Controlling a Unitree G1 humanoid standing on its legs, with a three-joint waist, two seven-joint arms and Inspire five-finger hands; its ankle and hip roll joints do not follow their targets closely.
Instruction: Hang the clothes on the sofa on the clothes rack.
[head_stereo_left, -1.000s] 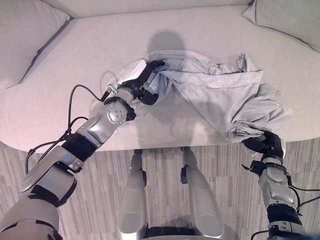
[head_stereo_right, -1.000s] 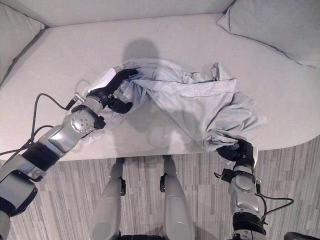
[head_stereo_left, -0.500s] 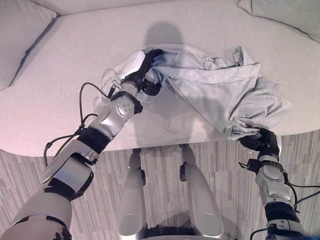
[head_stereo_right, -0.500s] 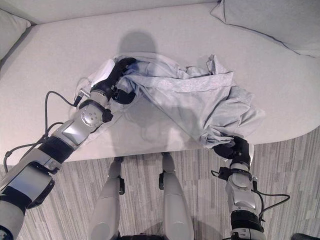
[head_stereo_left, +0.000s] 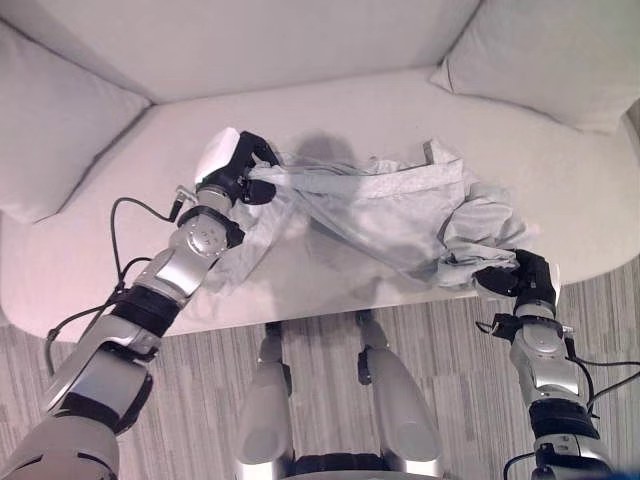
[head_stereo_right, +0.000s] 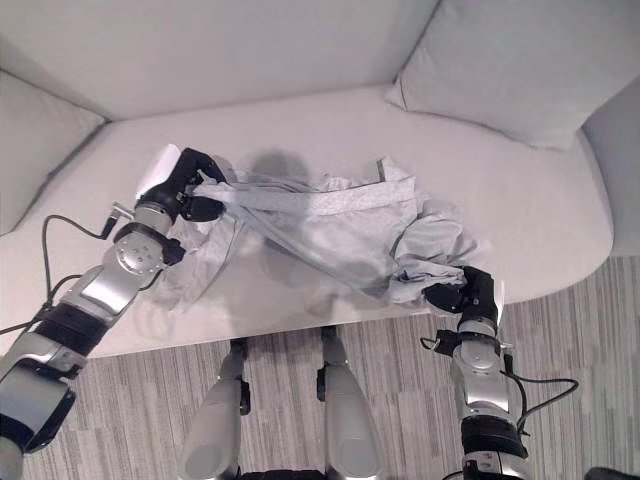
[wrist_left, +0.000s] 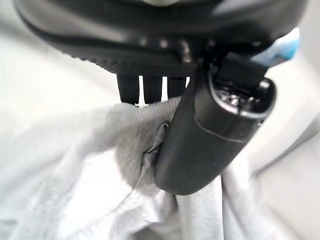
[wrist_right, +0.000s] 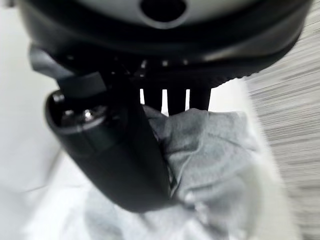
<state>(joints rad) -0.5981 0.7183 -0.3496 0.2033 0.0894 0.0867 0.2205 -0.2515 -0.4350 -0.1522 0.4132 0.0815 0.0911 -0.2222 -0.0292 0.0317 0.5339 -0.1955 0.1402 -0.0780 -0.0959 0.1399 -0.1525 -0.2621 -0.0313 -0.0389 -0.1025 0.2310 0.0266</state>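
The left hand (head_stereo_left: 238, 170) reaches over the sofa (head_stereo_left: 330, 105), fingers clamped on one end of the grey garment (head_stereo_left: 400, 215). The right hand (head_stereo_left: 520, 278), at the sofa's front edge, pinches the other end. Striped floor (head_stereo_left: 200, 400) lies below the sofa.

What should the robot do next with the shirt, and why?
Probably lift both hands together. The left hand and right hand each pinch one end of the grey shirt, which hangs stretched between them, but its middle lies bunched on the sofa. Raising it should free it for carrying to a rack.
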